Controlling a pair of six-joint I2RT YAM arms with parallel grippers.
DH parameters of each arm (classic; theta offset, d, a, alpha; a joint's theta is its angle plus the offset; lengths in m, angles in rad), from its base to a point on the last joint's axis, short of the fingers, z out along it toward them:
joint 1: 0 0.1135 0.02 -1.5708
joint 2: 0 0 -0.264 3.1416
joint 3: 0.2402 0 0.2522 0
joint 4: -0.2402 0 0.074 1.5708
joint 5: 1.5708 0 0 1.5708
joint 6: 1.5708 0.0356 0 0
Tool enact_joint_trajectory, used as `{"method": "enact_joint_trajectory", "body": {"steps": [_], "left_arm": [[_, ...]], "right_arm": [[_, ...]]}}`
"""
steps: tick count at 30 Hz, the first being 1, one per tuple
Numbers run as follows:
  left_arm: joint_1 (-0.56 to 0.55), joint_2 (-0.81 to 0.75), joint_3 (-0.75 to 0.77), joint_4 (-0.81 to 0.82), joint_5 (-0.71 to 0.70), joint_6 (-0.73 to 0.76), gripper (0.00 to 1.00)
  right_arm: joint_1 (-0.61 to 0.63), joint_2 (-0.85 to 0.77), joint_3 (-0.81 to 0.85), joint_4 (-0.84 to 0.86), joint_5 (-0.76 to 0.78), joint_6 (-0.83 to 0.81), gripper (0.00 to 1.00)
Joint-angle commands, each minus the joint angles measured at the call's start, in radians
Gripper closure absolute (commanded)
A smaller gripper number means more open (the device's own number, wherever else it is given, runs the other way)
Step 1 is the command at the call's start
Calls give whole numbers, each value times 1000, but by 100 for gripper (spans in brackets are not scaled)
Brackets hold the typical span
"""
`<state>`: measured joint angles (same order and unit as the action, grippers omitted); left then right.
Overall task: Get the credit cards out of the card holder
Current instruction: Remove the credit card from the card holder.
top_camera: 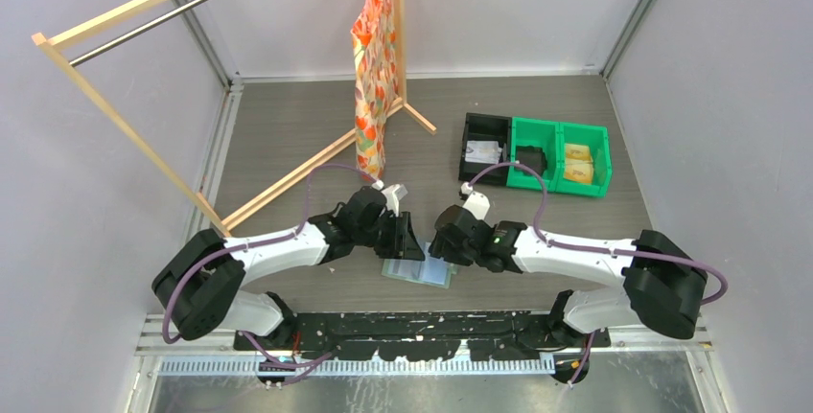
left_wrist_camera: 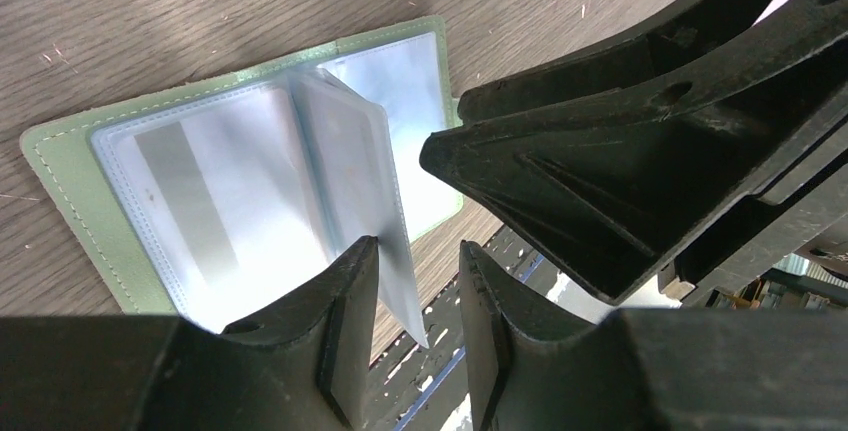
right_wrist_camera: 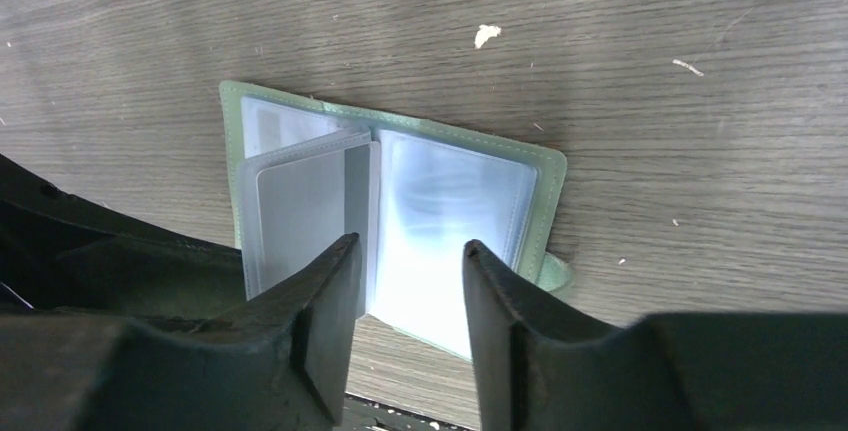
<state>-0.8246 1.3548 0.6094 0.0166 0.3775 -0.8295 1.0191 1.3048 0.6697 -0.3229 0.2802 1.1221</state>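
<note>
- The left arm [top_camera: 273,250] reaches from its base in towards the middle, forearm low and nearly level.
- The left gripper [top_camera: 408,240] points downward, its jaws standing apart with a narrow gap between the fingers [left_wrist_camera: 345,296].
- The right arm [top_camera: 575,252] mirrors it, stretched in from the right.
- The right gripper [top_camera: 445,240] also points downward with its jaws parted, its tips just beside the left gripper's.
</note>
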Motion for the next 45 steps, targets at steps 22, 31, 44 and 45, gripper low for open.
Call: {"method": "enact_joint_trajectory", "body": {"steps": [22, 31, 44, 45], "left_arm": [[-5, -89, 4, -82, -157, 19, 67], [-5, -114, -14, -68, -166, 1, 91], [-5, -65, -12, 59, -39, -35, 99], [-5, -56, -13, 77, -33, -40, 99]], "right_arm": [[5, -16, -25, 89, -5, 25, 55], [5, 0, -21, 96, -9, 23, 55], [-2, -89, -85, 98, -2, 54, 54], [-5, -92, -92, 101, -5, 58, 54]]}}
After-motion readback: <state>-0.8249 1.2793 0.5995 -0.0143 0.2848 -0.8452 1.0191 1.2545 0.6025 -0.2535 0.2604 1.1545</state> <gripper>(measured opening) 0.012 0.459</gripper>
